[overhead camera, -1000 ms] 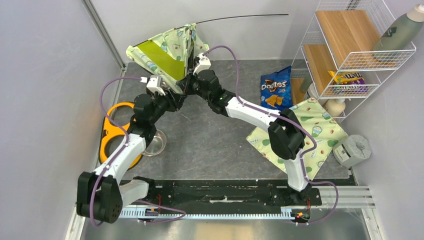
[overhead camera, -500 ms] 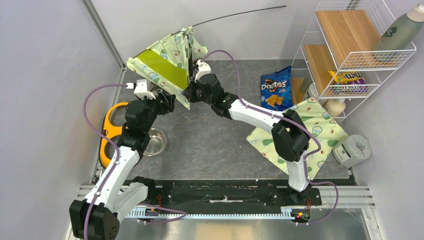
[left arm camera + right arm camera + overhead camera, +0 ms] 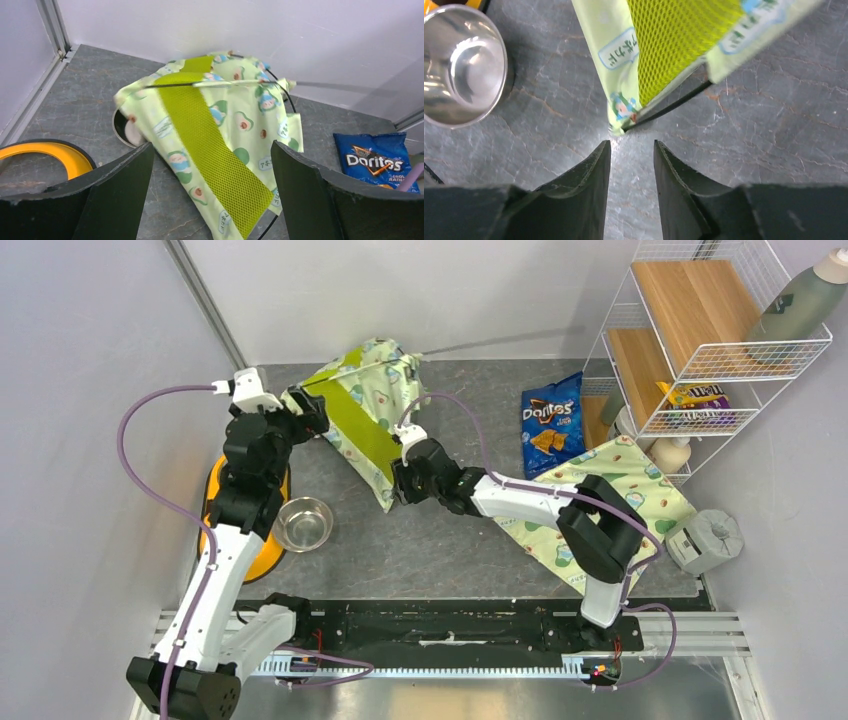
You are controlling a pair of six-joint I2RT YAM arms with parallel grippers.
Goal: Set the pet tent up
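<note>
The pet tent [image 3: 362, 412] lies slumped on the grey table near the back wall, its lime mesh panel facing up. A thin black pole shows blurred across its top [image 3: 220, 84]. My left gripper [image 3: 308, 420] hovers at the tent's left edge, jaws wide open and holding nothing; the tent [image 3: 215, 125] shows beyond its fingers [image 3: 125, 185]. My right gripper [image 3: 393, 490] sits low at the tent's near corner [image 3: 624, 125], jaws partly open with only bare table between them [image 3: 631, 147].
A steel bowl [image 3: 303, 524] and an orange ring [image 3: 240, 520] lie at the left. A Doritos bag [image 3: 552, 425], an avocado-print pad [image 3: 610, 502], a wire shelf [image 3: 700, 330] and a grey device [image 3: 706, 540] stand at the right.
Both grippers have opened and let go of the tent, which dropped from upright onto the table. The left arm swung back-left; the right gripper came down toward me.
</note>
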